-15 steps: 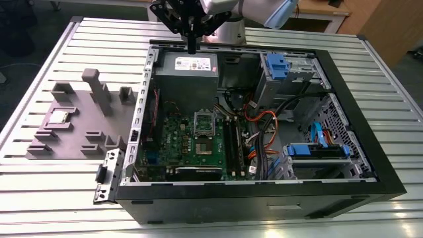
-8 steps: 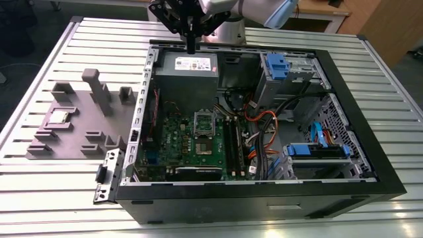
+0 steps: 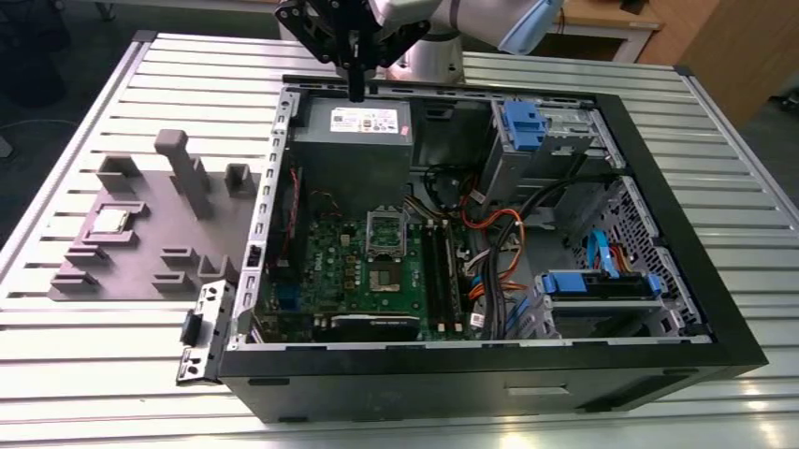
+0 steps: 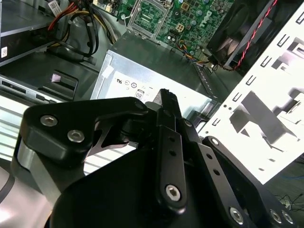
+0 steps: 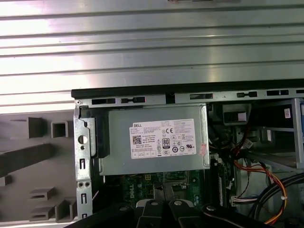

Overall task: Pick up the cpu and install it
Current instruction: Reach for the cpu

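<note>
Broadly, a slatted metal worktop [image 3: 100,374] carries everything listed. Item one: a black computer case [image 3: 500,379], lying on its side with the panel off, covering the worktop from its middle to the edge at the exterior view's right. Item two: a robot arm [image 3: 431,19] at the worktop's far edge, its jaws closed on each other with nothing between them, hanging just above the case's far rim and over the power supply. Item three: a grey moulded fixture [image 3: 125,276] with upright posts and recesses, lying flat near the worktop edge at the exterior view's left, just beside the case. Item four: a grey power supply [image 3: 355,154] with a white label, in the case's far part. Item five: a green motherboard [image 3: 337,267] on the case floor, with a silver socket bracket [image 3: 385,227] on it. Item six: the cpu [image 3: 112,221], seated flat in a recess of the fixture, metal top up, well apart from the jaws and outside the case.
</note>
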Controlling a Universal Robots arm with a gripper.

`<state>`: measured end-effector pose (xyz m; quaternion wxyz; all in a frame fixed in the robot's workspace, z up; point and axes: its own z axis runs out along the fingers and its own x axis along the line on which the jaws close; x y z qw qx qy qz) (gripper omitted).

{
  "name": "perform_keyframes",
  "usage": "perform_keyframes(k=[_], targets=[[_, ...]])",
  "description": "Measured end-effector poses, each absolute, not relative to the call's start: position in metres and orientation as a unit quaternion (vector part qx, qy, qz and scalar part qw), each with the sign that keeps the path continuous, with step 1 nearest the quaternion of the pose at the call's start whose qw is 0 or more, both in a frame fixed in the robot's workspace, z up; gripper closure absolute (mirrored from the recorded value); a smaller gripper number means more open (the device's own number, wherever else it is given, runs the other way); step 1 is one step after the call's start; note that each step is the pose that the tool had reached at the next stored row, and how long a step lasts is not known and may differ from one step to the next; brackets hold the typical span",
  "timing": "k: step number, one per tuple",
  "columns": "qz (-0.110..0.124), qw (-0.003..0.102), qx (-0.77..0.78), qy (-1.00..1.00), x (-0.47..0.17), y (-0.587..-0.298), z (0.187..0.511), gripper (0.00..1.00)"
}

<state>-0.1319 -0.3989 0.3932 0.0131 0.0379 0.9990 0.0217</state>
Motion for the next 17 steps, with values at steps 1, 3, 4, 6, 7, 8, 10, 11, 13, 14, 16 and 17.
perform_keyframes(k=[1, 3, 4, 6, 7, 8, 10, 11, 13, 14, 16, 17], targets=[[0.022, 0.013, 0.038, 0.999, -0.132, -0.3989, 0.3932, 0.89], [0.022, 0.013, 0.038, 0.999, -0.1321, -0.3989, 0.3932, 0.89], [0.022, 0.013, 0.038, 0.999, -0.1322, -0.3989, 0.3932, 0.89], [0.022, 0.013, 0.038, 0.999, -0.1331, -0.399, 0.3932, 0.89], [0.022, 0.013, 0.038, 0.999, -0.1335, -0.399, 0.3932, 0.89], [0.022, 0.013, 0.038, 0.999, -0.1339, -0.3989, 0.3932, 0.89], [0.022, 0.013, 0.038, 0.999, -0.1349, -0.3989, 0.3932, 0.89], [0.022, 0.013, 0.038, 0.999, -0.1355, -0.3989, 0.3932, 0.89], [0.022, 0.013, 0.038, 0.999, -0.1365, -0.3989, 0.3931, 0.89], [0.022, 0.013, 0.038, 0.999, -0.1367, -0.3989, 0.3931, 0.89], [0.022, 0.013, 0.038, 0.999, -0.1369, -0.3989, 0.3932, 0.89], [0.022, 0.013, 0.038, 0.999, -0.1369, -0.3989, 0.3931, 0.89]])
